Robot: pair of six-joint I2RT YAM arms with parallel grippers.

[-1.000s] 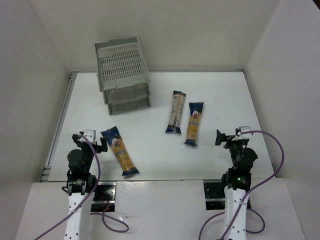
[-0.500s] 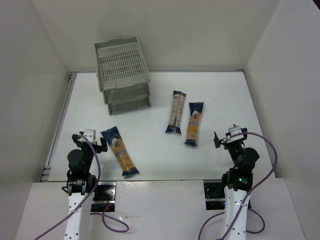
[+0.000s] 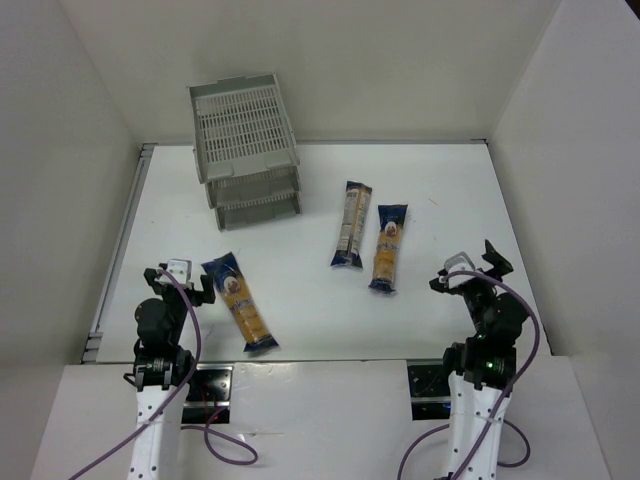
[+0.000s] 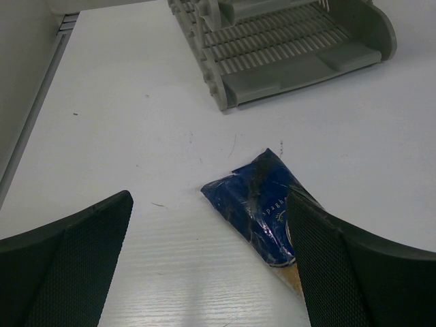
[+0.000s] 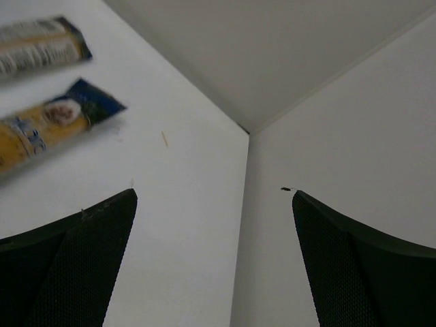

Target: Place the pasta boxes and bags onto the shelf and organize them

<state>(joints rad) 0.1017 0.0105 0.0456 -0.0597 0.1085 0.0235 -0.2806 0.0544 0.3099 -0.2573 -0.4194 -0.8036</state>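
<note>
White tabletop lies before you: shelf back left, nearest bag just beside your left gripper. It and your right gripper both gape empty. Straddle the bag's orange middle squarely.

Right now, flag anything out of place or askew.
None of the pasta bags is on the shelf. The slanted bag lies near left on the table; the paler bag and the orange bag lie side by side mid-table. The shelf sits turned askew to the table edges. Nothing looks spilled or torn.
</note>
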